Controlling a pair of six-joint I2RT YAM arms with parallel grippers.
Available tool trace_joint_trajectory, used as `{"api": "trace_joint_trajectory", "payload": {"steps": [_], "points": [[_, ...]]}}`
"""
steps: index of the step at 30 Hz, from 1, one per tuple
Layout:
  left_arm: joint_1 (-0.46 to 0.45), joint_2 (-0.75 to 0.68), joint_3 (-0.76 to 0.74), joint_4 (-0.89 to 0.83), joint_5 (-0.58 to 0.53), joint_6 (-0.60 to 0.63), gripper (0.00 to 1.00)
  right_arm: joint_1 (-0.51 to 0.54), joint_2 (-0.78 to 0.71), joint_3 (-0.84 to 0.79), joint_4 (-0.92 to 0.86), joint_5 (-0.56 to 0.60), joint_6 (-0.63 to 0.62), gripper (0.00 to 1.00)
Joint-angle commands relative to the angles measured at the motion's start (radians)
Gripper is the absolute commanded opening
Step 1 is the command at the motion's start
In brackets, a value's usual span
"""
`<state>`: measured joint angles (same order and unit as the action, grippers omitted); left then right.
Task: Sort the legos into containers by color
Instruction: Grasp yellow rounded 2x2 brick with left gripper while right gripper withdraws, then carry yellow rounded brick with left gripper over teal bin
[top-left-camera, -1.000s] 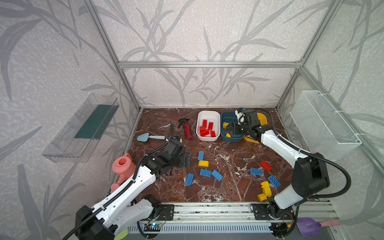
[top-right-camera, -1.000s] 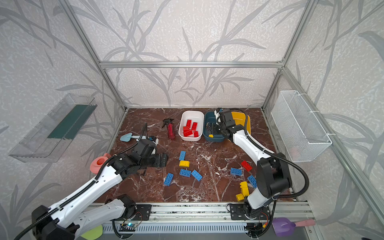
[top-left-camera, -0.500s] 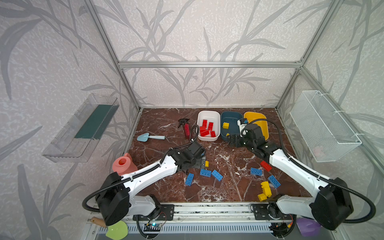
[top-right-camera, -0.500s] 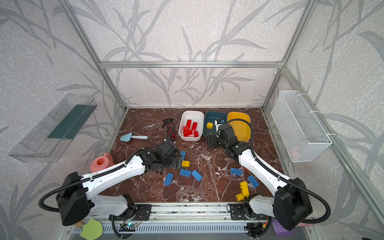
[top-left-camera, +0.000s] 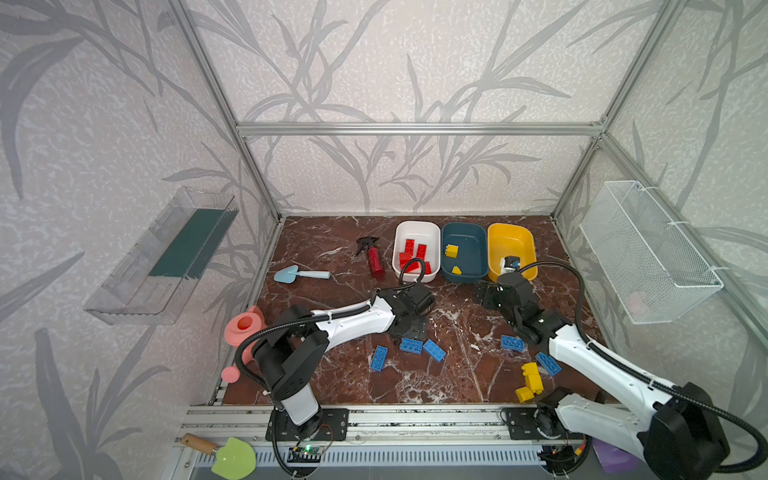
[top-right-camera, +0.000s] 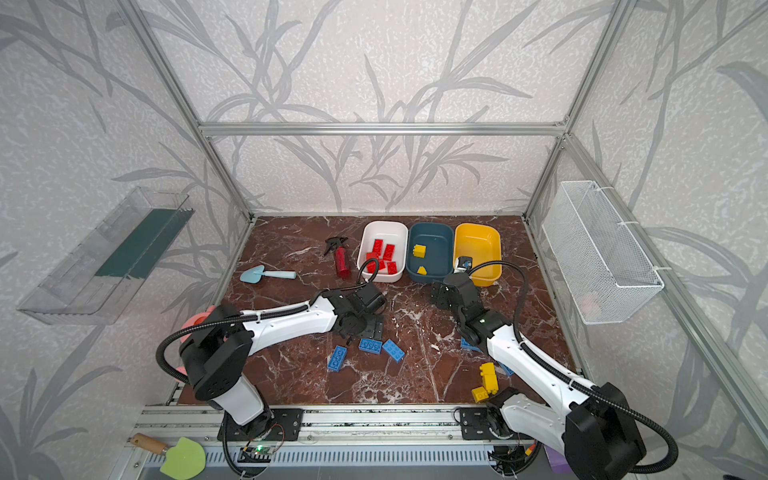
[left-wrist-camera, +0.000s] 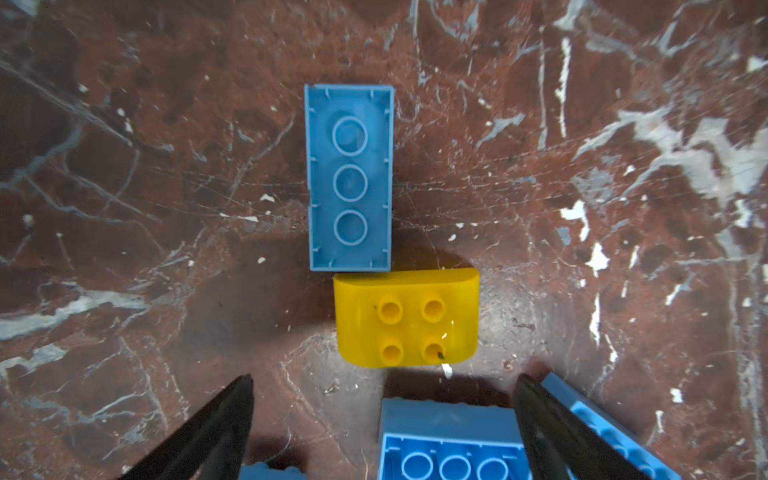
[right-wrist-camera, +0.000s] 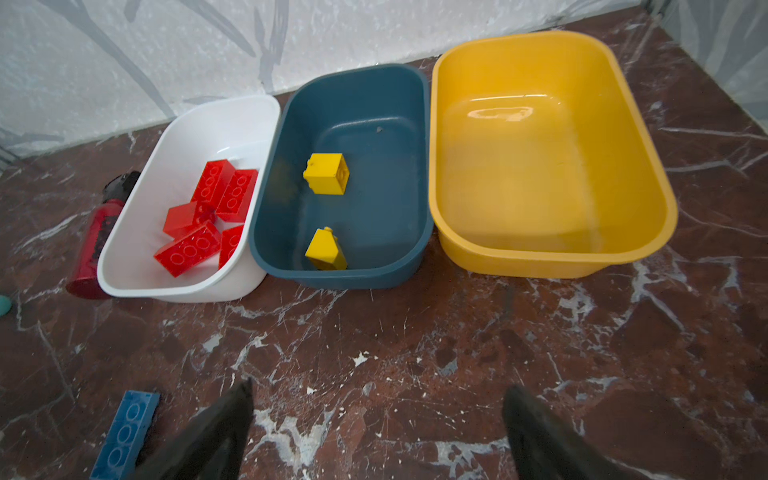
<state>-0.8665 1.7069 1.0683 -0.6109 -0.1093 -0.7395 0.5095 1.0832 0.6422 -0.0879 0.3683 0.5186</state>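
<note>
Your right gripper (right-wrist-camera: 378, 386) has backed off the teal tub (right-wrist-camera: 340, 278) at the desk's (right-wrist-camera: 415, 332) back edge, wide and empty (two yellow legos (right-wrist-camera: 326, 172) inside); left gripper (left-wrist-camera: 384, 376), also wide, now hovers over the next yellow brick (left-wrist-camera: 405, 318).

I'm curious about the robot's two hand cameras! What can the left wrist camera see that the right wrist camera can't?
Only the left wrist view: a yellow four-stud plastic brick touching an upturned blue plastic brick, with more blue bricks by the open left gripper.
Only the right wrist view: the white plastic tub of red bricks, the dark teal tub holding two yellow bricks, the empty yellow tub and a dark-red spray bottle, ahead of the open right gripper.
Both: red-brown marble tabletop with blue plastic on it.
</note>
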Motion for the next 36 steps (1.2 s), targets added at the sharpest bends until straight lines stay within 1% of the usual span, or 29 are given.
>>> {"api": "trace_joint_trajectory", "payload": {"steps": [1,9,15,20,25,29,32,36], "points": [[-0.003,0.03,0.035,0.0,-0.002,-0.032,0.95,-0.002,-0.032,-0.021,0.056,0.073,0.05,0.94],[-0.005,0.112,0.076,0.003,0.003,-0.017,0.9,-0.002,-0.037,-0.036,0.083,0.061,0.05,0.94],[-0.003,0.153,0.107,-0.007,-0.013,-0.003,0.86,-0.002,-0.036,-0.036,0.088,0.054,0.043,0.94],[-0.003,0.166,0.101,-0.002,-0.013,-0.005,0.81,-0.002,-0.041,-0.04,0.09,0.056,0.04,0.94],[-0.003,0.181,0.096,0.01,0.005,-0.006,0.68,-0.003,-0.043,-0.042,0.09,0.052,0.035,0.94],[-0.003,0.178,0.087,0.014,0.006,-0.009,0.66,-0.003,-0.046,-0.041,0.091,0.052,0.031,0.94],[-0.003,0.172,0.087,0.014,0.005,-0.005,0.62,-0.002,-0.046,-0.043,0.092,0.049,0.029,0.94],[-0.002,0.151,0.094,0.008,0.002,0.013,0.62,-0.002,-0.048,-0.041,0.093,0.043,0.024,0.94]]}}
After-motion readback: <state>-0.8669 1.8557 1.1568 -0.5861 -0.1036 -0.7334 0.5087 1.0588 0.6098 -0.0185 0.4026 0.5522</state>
